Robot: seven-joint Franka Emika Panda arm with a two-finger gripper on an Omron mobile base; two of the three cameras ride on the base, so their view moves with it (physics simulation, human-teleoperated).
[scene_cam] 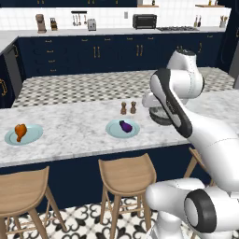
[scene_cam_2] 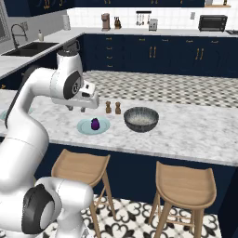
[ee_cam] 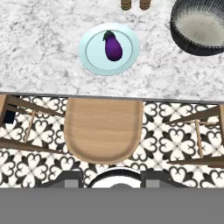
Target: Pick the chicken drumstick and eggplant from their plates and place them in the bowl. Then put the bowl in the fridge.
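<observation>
Nothing is moved yet: the small orange-brown chicken drumstick (scene_cam: pixel 20 130) and glossy purple eggplant (ee_cam: pixel 113 47) lie on pale blue plates (scene_cam: pixel 28 138) near the worktop's front edge, the dark grey bowl (scene_cam_2: pixel 141 119) is empty, and the gripper's (scene_cam_2: pixel 77 108) jaw state cannot be told.

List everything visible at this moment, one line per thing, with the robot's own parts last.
chicken drumstick: 1, orange-brown, on the left plate.
eggplant: 1, dark purple, on the plate nearer the bowl.
plates: 2, pale light blue, on the marble counter.
bowl: 1, dark grey, empty, right of the eggplant's plate.
shakers: 2, brown, just behind the eggplant's plate.
stools: wooden, tucked in front of the counter.
cabinets: navy with gold handles, along the back wall.
toaster oven: 1, black, on the back counter.
sink: 1, in the side counter.
arm: 1, white, raised above the counter's front edge.
gripper: open or shut cannot be told; in front of the eggplant's plate, holding nothing visible.
</observation>
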